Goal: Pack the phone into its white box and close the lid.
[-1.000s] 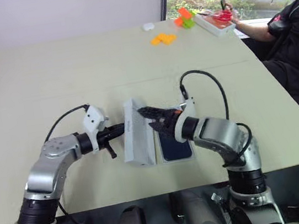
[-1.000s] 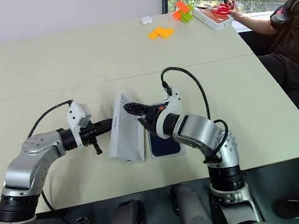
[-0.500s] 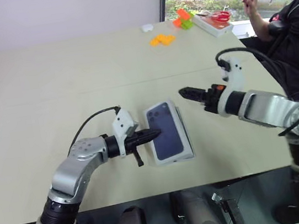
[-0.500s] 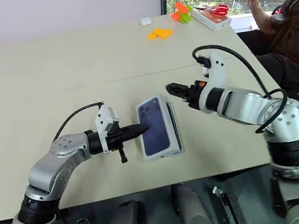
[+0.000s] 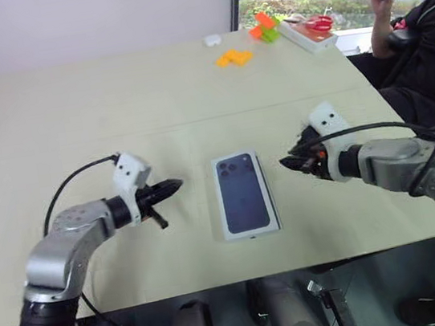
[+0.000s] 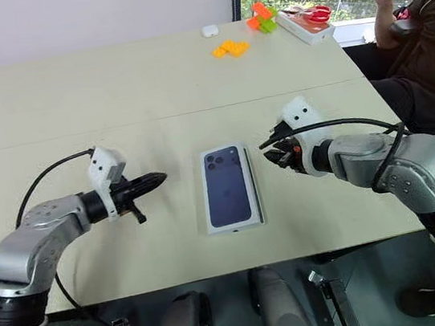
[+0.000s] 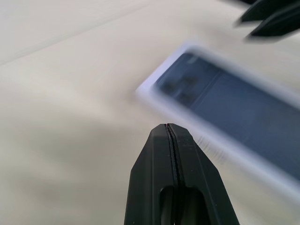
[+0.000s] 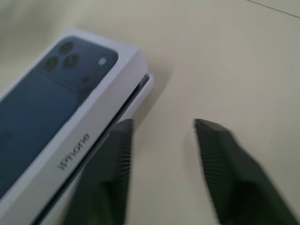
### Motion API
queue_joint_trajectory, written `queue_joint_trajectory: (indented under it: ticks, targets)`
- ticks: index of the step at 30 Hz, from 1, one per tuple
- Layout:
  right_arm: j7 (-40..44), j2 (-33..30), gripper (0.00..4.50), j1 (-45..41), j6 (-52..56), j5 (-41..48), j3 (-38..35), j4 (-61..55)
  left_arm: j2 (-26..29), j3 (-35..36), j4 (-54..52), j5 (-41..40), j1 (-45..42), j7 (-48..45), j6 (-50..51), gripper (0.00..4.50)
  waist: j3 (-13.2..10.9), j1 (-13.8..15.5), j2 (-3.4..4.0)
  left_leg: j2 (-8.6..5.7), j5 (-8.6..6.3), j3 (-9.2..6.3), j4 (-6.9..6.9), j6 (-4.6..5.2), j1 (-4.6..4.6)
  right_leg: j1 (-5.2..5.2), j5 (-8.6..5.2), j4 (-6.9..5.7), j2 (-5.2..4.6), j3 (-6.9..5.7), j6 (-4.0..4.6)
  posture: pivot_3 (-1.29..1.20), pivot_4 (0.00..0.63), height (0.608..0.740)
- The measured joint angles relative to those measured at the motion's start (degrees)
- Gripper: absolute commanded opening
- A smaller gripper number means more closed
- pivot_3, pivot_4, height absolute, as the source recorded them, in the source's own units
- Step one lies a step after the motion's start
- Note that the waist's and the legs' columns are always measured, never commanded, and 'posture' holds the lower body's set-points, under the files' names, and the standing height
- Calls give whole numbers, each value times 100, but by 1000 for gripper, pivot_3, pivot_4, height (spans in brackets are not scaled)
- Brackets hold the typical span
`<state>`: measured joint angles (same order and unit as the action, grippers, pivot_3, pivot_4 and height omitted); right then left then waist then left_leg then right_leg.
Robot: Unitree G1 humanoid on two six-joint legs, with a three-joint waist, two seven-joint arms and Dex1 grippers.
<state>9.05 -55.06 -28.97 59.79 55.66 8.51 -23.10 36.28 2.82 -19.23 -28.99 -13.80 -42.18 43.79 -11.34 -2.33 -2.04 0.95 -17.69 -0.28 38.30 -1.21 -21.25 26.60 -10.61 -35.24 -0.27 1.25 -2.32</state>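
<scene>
Left gripper point(image 5: 174, 186) pinched closed; right gripper point(image 8: 161, 136) parted, both pointing inward.

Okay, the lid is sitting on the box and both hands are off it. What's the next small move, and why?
Probably bring the right hand over the lid and press down along the edge nearest it. The right wrist view shows a dark slit between the lid and the white box on that side, so the lid looks not fully seated. The right hand is open and hovers just beside that edge; the left hand is shut.

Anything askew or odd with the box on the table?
Yes: the lid isn't fully seated. Along its right long side a dark gap shows above the white box. Both hands are clear of it.
</scene>
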Motion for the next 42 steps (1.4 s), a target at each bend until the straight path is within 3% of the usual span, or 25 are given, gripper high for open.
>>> queue_joint_trajectory:
  ticks: [1,5,10,24,42]
  targets:
    - [173,-25,48,4,-37,-189,63,-59,43,-75,-14,21,62,-13,49,0,0,17,0,-2,0,0,1,0,0,4,0,0,-4,-1,1,0,150,732]
    - [672,-3,48,77,-139,-828,361,-305,160,-999,-174,433,149,-1,91,0,0,115,-1,-15,0,3,6,0,1,3,0,2,-25,-4,2,0,150,732]
    - [939,150,48,125,-92,-1393,491,-319,-239,-1332,-190,472,-179,178,320,0,0,172,-1,-16,-3,-7,58,4,-14,-4,1,0,-31,-19,1,0,150,732]
    - [1435,481,48,334,233,-1962,494,-570,-843,-1562,-286,466,-420,382,570,0,0,159,-1,-20,-5,-5,74,8,-11,-12,10,-2,-30,-17,-11,0,150,732]
    - [1745,635,48,459,359,-2480,448,-710,-1097,-1557,-353,375,-465,362,598,0,0,153,-1,-21,-6,-5,76,8,-10,-12,11,-4,-30,-16,-10,0,150,732]
